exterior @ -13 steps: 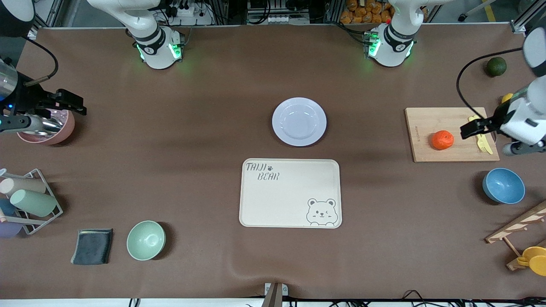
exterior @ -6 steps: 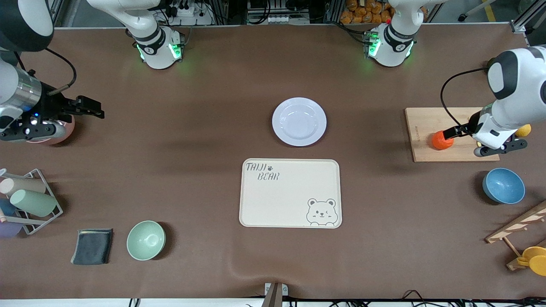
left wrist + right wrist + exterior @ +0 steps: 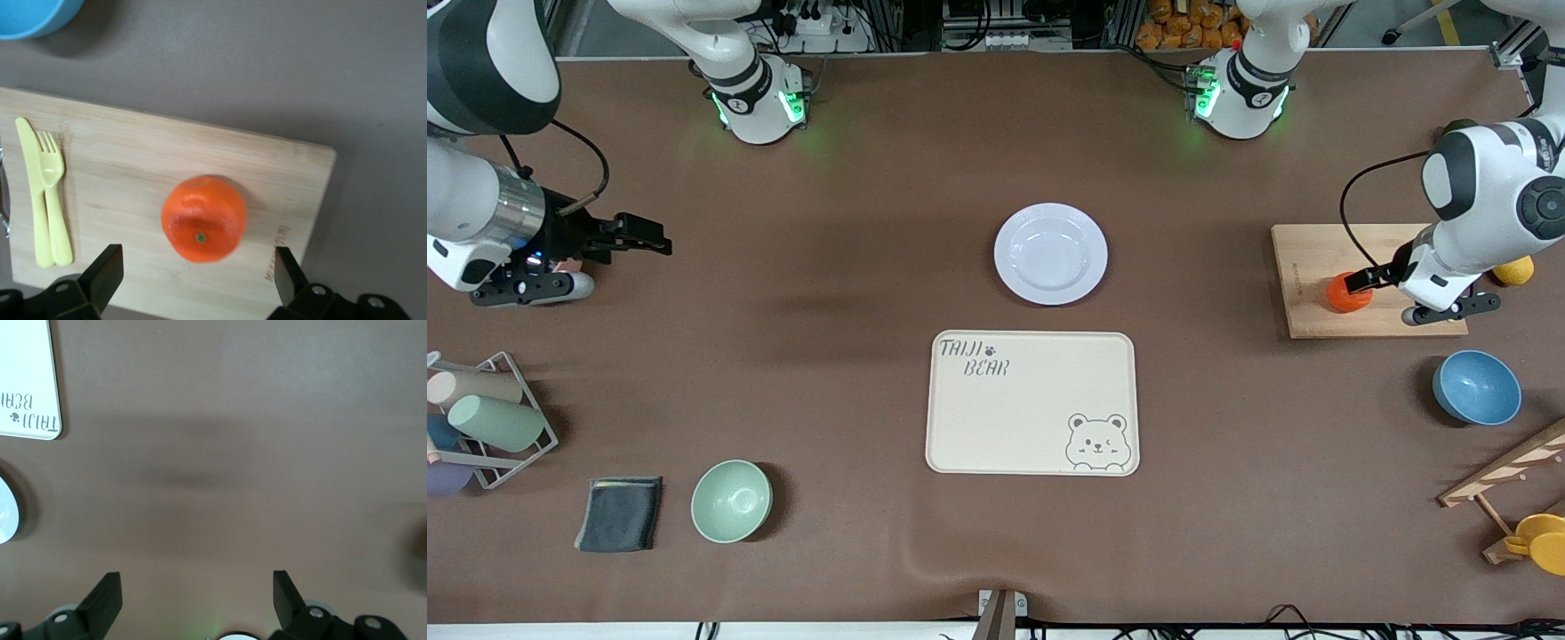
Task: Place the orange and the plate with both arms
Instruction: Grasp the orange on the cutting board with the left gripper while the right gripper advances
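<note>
Orange (image 3: 204,227): on cutting board (image 3: 1307,258).
Left end effector (image 3: 193,273): fingers apart over orange; should descend centred.
Right end effector (image 3: 649,242): apart, over counter (image 3: 854,222).

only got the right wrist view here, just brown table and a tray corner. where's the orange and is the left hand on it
observer: The orange sits on a wooden cutting board toward the left arm's end of the table.
operator: ok and the left hand
observer: The left hand is low over the board and open, still above the orange, not touching it.
operator: is my right hand at the plate
observer: No. The right hand is open over the table toward the right arm's end. The plate lies mid-table, just farther from the front camera than the bear tray.
</note>
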Robot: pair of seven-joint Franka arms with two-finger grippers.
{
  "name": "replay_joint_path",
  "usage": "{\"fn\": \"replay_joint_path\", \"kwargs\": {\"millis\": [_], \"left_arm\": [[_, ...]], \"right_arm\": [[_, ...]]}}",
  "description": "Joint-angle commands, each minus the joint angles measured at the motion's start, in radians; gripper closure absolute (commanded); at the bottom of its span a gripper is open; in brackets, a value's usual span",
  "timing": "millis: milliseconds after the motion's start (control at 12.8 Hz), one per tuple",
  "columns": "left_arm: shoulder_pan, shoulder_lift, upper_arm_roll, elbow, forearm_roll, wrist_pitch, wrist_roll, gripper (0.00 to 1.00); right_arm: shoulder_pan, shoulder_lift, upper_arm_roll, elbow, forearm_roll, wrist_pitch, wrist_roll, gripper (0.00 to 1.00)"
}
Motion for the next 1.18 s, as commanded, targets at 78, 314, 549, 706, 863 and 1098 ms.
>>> {"fn": "replay_joint_path", "kwargs": {"millis": [78,314,549,706,863,1098], "left_arm": [[0.013,0.022,-0.009,-0.013,0.012,0.027,0.007,0.00],[0.013,0.053,-0.012,-0.013,0.007,0.030,0.007,0.00],[0.015,0.087,-0.011,-0.012,0.007,0.053,0.007,0.00],[0.020,0.108,-0.011,-0.012,0.009,0.074,0.007,0.00],[0.020,0.121,-0.011,-0.010,0.009,0.082,0.007,0.00],[0.021,0.138,-0.011,-0.006,0.007,0.089,0.007,0.00]], "right_arm": [[-0.003,-0.005,-0.001,-0.067,0.053,0.050,0.019,0.00],[-0.006,-0.009,-0.001,-0.115,0.137,0.077,0.020,0.00],[-0.004,-0.016,-0.002,-0.188,0.226,0.136,0.020,0.00],[-0.006,-0.012,-0.002,-0.210,0.271,0.144,0.019,0.00],[-0.004,-0.012,-0.002,-0.233,0.294,0.161,0.019,0.00],[-0.003,-0.012,-0.002,-0.283,0.354,0.204,0.019,0.00]]}}
